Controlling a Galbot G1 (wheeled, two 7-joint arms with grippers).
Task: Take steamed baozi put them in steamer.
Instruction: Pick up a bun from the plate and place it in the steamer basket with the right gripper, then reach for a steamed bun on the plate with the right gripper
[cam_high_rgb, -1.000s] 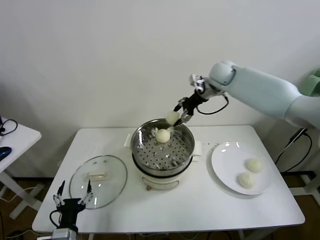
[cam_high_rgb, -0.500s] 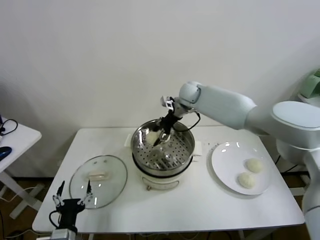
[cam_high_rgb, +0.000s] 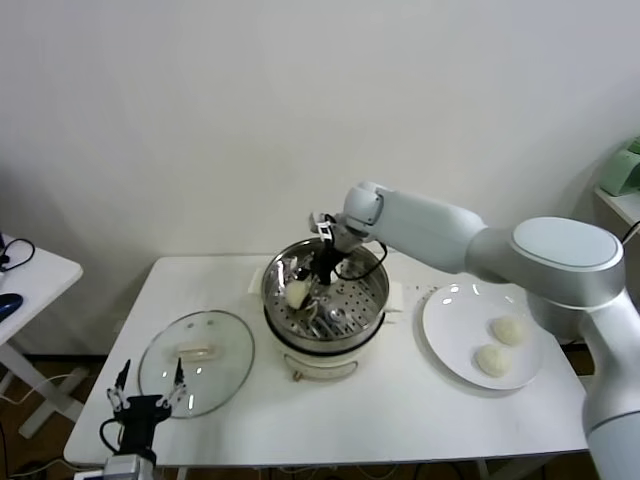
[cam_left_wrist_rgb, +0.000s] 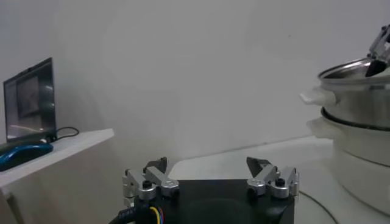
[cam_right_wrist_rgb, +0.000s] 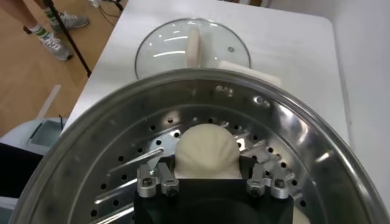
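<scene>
Steamed baozi (cam_high_rgb: 298, 292): sitting inside the steamer (cam_high_rgb: 368, 300), frame centre, right gripper (cam_high_rgb: 320, 270) clamping it between its jaws. Two more buns (cam_high_rgb: 500, 345) lying on white plate (cam_high_rgb: 445, 330), right. Left gripper (cam_high_rgb: 143, 400) idling lower left, jaws apart, beside glass lid (cam_high_rgb: 215, 345).

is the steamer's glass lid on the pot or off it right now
Off. The glass lid lies flat on the table beside the steamer, whose basket is uncovered with the right gripper inside it.

Glossy white arm shells, black end effector (cam_right_wrist_rgb: 210, 182) w/ silver fingertips (cam_right_wrist_rgb: 152, 182), screws.
</scene>
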